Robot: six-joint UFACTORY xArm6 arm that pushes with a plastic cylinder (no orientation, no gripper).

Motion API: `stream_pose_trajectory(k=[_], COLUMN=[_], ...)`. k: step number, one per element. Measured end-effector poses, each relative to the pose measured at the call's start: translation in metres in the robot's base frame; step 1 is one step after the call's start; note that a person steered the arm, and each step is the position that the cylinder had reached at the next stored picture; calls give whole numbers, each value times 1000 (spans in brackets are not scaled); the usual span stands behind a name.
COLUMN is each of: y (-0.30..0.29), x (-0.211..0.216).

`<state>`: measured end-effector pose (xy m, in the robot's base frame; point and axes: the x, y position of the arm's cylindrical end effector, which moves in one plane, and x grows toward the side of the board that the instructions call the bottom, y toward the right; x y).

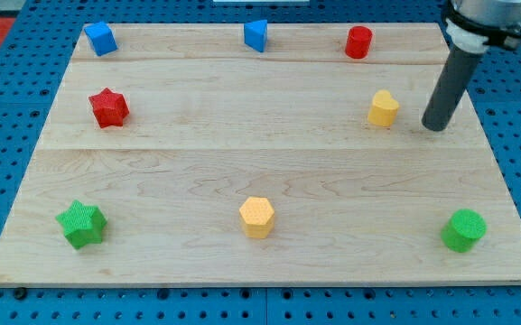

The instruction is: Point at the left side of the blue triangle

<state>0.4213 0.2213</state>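
Note:
The blue triangle (256, 35) sits at the top middle of the wooden board (242, 162). My tip (434, 127) rests on the board at the right, far to the right of and below the blue triangle. It stands just right of a yellow block (384, 108), apart from it.
A blue cube (101, 39) is at top left and a red cylinder (358, 42) at top right. A red star (109, 107) is at left. A green star (81, 224), a yellow hexagon (257, 217) and a green cylinder (463, 230) line the bottom.

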Motion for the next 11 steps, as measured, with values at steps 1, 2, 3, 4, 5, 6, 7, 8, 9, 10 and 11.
stream_pose_trajectory(k=[1, 2, 3, 4, 5, 6, 7, 8, 9, 10, 11], y=[-46, -125, -225, -307, -330, -321, -308, -320, -319, -297, -288], x=[29, 36, -10, -71, -133, -174, -211, -229, -229, -229, -226])
